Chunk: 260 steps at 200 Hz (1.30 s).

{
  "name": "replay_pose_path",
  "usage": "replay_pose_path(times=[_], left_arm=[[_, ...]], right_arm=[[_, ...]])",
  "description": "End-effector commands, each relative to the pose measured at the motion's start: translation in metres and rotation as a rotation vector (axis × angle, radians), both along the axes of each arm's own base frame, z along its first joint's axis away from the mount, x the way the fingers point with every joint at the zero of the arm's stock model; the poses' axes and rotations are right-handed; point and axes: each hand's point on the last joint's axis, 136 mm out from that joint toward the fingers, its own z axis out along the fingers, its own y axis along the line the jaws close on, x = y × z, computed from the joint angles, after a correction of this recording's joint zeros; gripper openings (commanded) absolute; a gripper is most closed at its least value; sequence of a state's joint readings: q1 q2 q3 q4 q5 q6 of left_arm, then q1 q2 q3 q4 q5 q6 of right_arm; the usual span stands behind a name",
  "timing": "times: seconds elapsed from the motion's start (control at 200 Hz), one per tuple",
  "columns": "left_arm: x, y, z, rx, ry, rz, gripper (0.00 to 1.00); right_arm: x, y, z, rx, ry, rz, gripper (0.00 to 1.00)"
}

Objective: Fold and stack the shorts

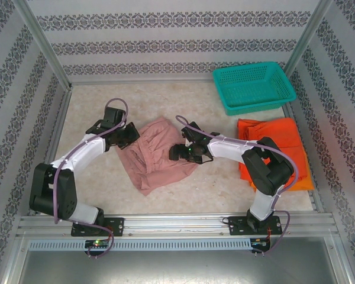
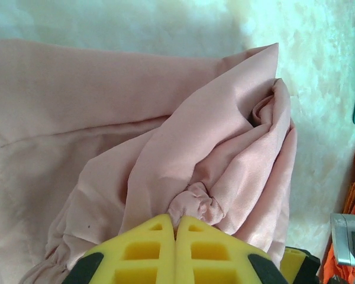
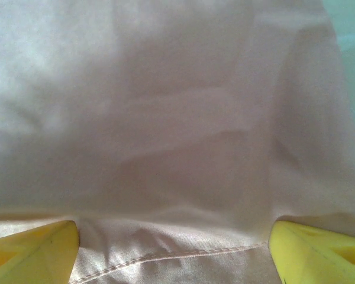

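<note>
Pink shorts point(image 1: 160, 155) are being gripped at a bunched edge by the left gripper point(image 1: 125, 135). Its yellow jaws are being pressed together on a small knot of fabric, which is being squeezed out just past the fingertips point(image 2: 154, 236) in the left wrist view. The hold is judged to be a corner pinch, taken so that one side of the garment can be lifted and carried over for a fold. From that gripper the cloth is being spread away ahead and to its right, crumpled in loose ridges on the table point(image 1: 213, 183).

At the far side of the same garment the right gripper point(image 1: 178, 152) is being held low over the cloth, jaws wide apart and nothing being grasped. In the right wrist view a stitched hem is being straddled by the two fingers point(image 3: 32, 251), a placing judged as readiness to take the opposite edge.

Behind the right gripper, alongside its own arm, orange shorts point(image 1: 284, 148) are being kept in a flat pile, partly covered by that arm; how many pairs are lying there cannot be told. Beyond the pile, a teal basket point(image 1: 257, 106) is being left apart.
</note>
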State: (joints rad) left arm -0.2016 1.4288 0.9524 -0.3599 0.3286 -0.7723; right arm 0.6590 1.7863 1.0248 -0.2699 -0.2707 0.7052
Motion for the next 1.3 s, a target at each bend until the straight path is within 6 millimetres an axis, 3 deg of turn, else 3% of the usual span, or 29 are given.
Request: replay_pose_path(times=[0.0, 0.105, 0.275, 0.385, 0.48, 0.585, 0.704, 0.819, 0.914, 1.054, 1.204, 1.294], left_arm=[[-0.017, 0.02, -0.009, 0.089, 0.032, 0.015, 0.0], [-0.028, 0.031, -0.026, 0.103, 0.064, 0.039, 0.0], [-0.044, 0.048, -0.071, 0.131, 0.131, 0.094, 0.03], [-0.041, 0.052, -0.085, 0.095, 0.14, 0.116, 0.08], [-0.03, 0.051, -0.066, 0.076, 0.084, 0.106, 0.18], [-0.025, 0.048, -0.018, 0.044, -0.027, 0.108, 0.39], [-0.036, 0.036, 0.024, -0.028, -0.105, 0.108, 0.57], [-0.054, 0.011, 0.036, -0.105, -0.104, 0.08, 0.67], [-0.065, -0.018, 0.031, -0.183, -0.089, 0.047, 0.68], [-0.08, -0.045, 0.0, -0.207, -0.034, 0.015, 0.64], [-0.095, -0.039, -0.049, -0.136, 0.058, 0.024, 0.47], [-0.101, -0.028, -0.066, -0.061, 0.084, 0.03, 0.39]], right_arm=[[-0.028, -0.021, -0.034, -0.099, 0.12, -0.015, 0.88], [-0.031, -0.021, -0.038, -0.1, 0.134, -0.016, 0.88], [-0.033, -0.021, -0.037, -0.093, 0.142, -0.017, 0.88], [-0.032, -0.018, -0.026, -0.073, 0.125, 0.003, 0.88], [-0.029, -0.015, -0.005, -0.053, 0.072, 0.043, 0.89], [-0.022, -0.016, 0.025, -0.055, -0.007, 0.103, 0.92], [-0.006, -0.023, 0.055, -0.09, -0.081, 0.16, 0.97], [0.015, -0.027, 0.07, -0.114, -0.127, 0.2, 0.98], [0.031, -0.022, 0.075, -0.114, -0.129, 0.252, 0.98], [0.047, -0.013, 0.064, -0.116, -0.07, 0.344, 0.98], [0.055, -0.001, 0.043, -0.053, 0.015, 0.4, 0.98], [0.057, 0.004, 0.031, -0.044, 0.047, 0.425, 0.97]])
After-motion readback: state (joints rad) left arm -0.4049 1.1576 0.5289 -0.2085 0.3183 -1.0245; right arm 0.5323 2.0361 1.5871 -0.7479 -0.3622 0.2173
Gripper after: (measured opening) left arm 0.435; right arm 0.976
